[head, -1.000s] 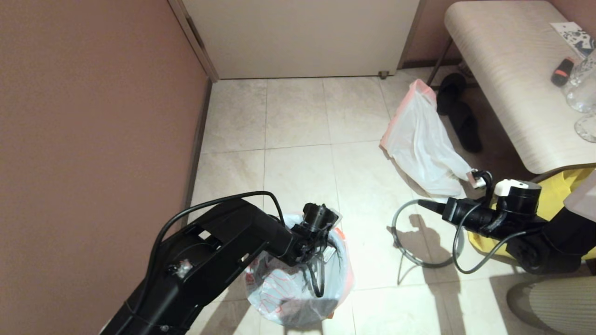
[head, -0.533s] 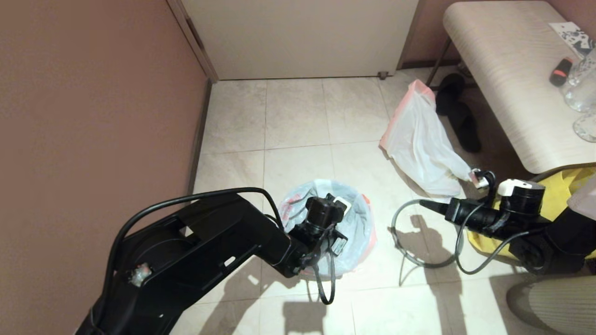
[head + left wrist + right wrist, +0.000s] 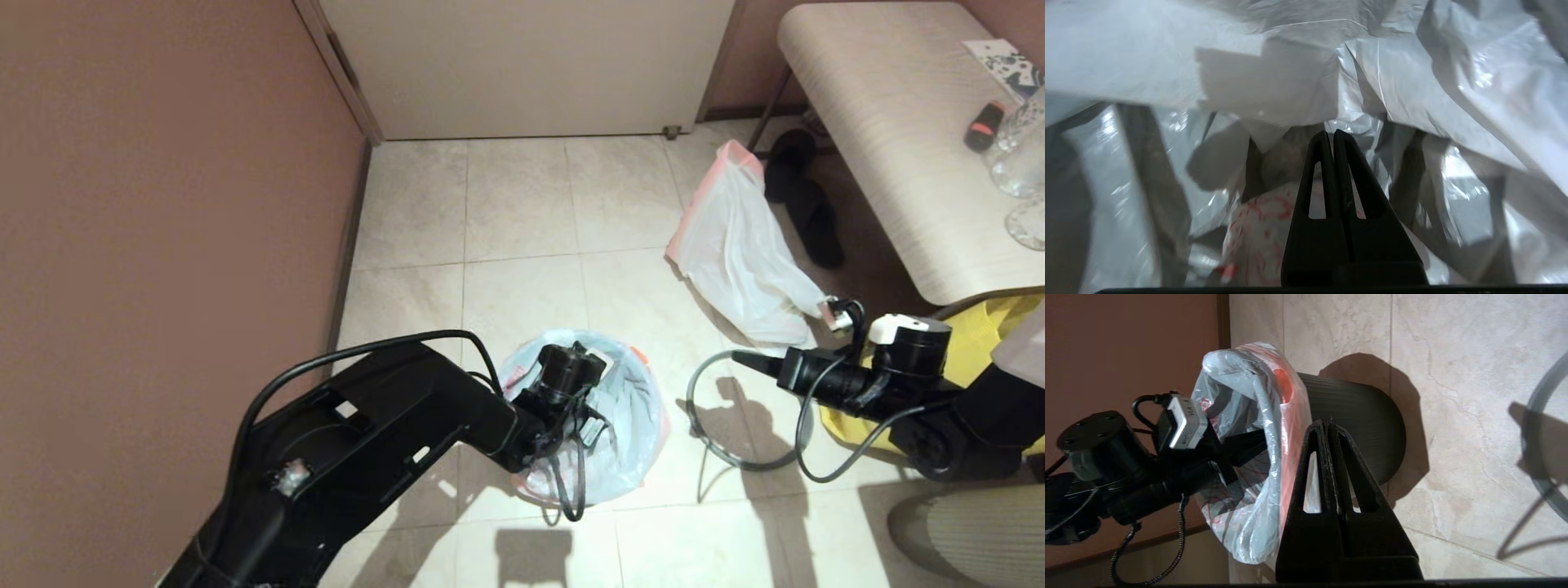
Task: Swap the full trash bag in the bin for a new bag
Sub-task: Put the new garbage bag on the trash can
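Pushed deeper into the new bag (image 3: 624,425) by the left gripper (image 3: 1333,136), fingers pressed together, the bag now lining the bin (image 3: 1363,428) mid-floor; nearer seated; right gripper (image 3: 1329,426) clenched, idle beside the full trash bag (image 3: 739,253).

1. The full trash bag (image 3: 739,253): translucent white with a pink-red rim, lying crumpled and slack on the floor tiles, well apart from the bin.
2. The bin (image 3: 1359,428): round, black, ribbed outer wall, standing on the tiles.
3. The new bag (image 3: 624,425): translucent white with red print, lining the bin, its edge draped over the rim.
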{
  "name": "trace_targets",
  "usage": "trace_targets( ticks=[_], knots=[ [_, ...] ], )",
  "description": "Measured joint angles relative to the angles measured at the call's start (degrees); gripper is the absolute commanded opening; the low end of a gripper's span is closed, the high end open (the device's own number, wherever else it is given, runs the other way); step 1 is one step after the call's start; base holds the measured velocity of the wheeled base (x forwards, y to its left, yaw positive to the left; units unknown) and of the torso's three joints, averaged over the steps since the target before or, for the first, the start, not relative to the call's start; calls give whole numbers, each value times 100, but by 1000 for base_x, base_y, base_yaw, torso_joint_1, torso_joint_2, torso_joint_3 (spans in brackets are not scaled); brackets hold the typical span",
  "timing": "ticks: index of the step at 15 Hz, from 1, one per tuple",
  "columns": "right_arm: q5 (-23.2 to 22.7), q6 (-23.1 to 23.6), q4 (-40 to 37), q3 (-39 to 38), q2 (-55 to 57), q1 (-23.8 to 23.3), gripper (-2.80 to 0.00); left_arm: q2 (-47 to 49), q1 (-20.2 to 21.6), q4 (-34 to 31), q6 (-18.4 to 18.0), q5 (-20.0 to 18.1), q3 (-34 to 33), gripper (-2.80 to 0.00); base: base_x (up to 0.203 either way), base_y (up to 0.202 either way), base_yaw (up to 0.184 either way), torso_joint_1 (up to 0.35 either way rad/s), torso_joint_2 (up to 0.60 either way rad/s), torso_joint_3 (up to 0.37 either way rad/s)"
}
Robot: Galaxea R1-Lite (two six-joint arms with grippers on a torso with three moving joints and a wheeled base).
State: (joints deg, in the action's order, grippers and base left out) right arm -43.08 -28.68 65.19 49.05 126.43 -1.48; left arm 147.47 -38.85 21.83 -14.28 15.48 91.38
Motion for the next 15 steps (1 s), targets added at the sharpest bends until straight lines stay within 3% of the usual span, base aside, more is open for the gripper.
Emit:
trace_targets(
  ticks=[3, 5, 10, 15],
  knots=[
    [0, 0, 1, -2, 0, 18, -280, 760, 188, -608, -11, -126, 1256, -280, 0, 0, 0, 0, 0, 0],
    [0, 1, 1, -18, -2, 18, -280, 1290, 300, -1134, -194, -457, 1957, -280, 0, 0, 0, 0, 0, 0],
    [-9, 9, 0, -24, 0, 49, -280, 1786, 561, -1535, -387, -553, 2145, -280, 0, 0, 0, 0, 0, 0],
    [-9, 9, 4, -18, 12, 51, -280, 1669, 563, -1550, -219, -550, 2123, -280, 0, 0, 0, 0, 0, 0]
  ],
)
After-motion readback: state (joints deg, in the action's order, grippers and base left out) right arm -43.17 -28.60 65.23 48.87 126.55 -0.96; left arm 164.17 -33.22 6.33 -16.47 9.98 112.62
